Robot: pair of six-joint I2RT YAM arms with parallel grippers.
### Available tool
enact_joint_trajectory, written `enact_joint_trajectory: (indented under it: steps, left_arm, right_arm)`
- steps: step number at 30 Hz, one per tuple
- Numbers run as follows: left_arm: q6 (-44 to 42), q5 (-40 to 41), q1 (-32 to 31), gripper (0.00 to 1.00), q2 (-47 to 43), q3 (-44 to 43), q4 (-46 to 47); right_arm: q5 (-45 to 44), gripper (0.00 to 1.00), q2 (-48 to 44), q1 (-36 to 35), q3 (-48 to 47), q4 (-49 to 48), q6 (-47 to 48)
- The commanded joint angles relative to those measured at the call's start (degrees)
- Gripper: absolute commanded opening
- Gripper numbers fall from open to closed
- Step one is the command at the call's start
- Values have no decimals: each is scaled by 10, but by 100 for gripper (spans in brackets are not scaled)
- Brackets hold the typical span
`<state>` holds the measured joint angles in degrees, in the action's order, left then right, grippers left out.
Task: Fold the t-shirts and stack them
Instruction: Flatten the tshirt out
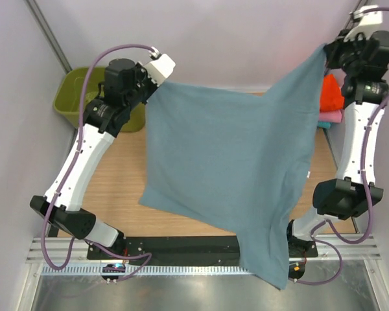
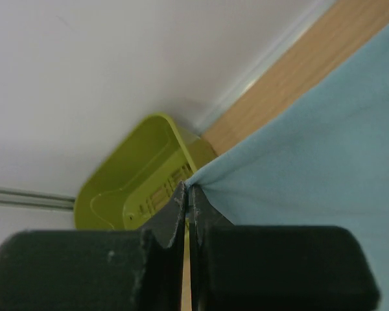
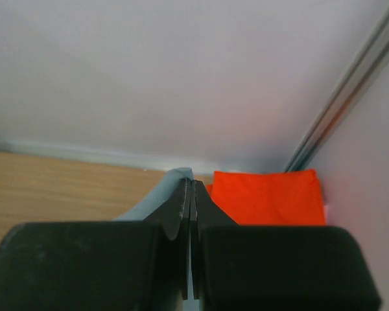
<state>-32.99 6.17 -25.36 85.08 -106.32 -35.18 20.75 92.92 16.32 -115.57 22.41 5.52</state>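
While clamped at its two upper corners, lifted well off the wooden table (image 1: 117, 184): dusty blue-grey t-shirt (image 1: 227, 168), spread as a broad slanted sheet between both arms. Left corner pinched in the left gripper (image 2: 187, 189), dark fingers pressed together on a small peak of cloth, soft creases fanning out from the pinch. Right corner caught higher and farther back in the right gripper (image 3: 192, 184), fingers likewise closed tight on a thin fold of blue-grey fabric just showing at the tips. Top edge sagging slightly between the two grips. Lower right part drooping in a long point past the near table edge, beside the right arm's base. Matte, smooth cloth with few wrinkles. Behind the right corner, a folded stack at the far right of the table: bright orange t-shirt (image 3: 266, 197) on top, flat and square-edged, then pink t-shirt (image 1: 332, 116), then a sliver of teal t-shirt (image 1: 324, 125). At far left, near the left gripper, olive-green plastic basket (image 2: 136, 184), rounded at the corners, slotted along one wall, faintly glossy.
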Motion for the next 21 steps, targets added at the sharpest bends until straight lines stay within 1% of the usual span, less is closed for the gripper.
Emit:
enact_joint_trajectory:
  steps: [1, 4, 7, 8, 11, 13, 16, 17, 20, 21]
  left_arm:
    - [6, -7, 11, 0, -29, 33, 45]
    - [7, -7, 21, 0, -25, 33, 48]
    - [13, 5, 26, 0, -18, 2, 51]
    - [17, 18, 26, 0, -17, -9, 51]
    - [27, 27, 26, 0, -18, -48, 49]
    - [28, 27, 26, 0, -26, -72, 42]
    - [20, 32, 18, 0, -45, -92, 35]
    - [14, 34, 15, 0, -50, -94, 34]
    - [10, 36, 4, 0, -79, -95, 27]
    - [9, 37, 1, 0, -87, -94, 24]
  right_arm:
    - [4, 1, -22, -39, 24, -19, 47]
    - [-14, 1, 1, -58, 13, -24, 44]
    - [-37, 1, 31, -66, -51, -29, 28]
    - [-42, 1, 38, -69, -87, -30, 22]
    - [-57, 1, 45, -78, -140, -40, 15]
    - [-56, 1, 40, -80, -156, -39, 14]
    - [-52, 1, 0, -80, -150, -36, 16]
    - [-51, 1, -31, -80, -136, -33, 19]
    - [-44, 1, -84, -80, -95, -19, 27]
    - [-43, 1, -119, -80, -84, -14, 30]
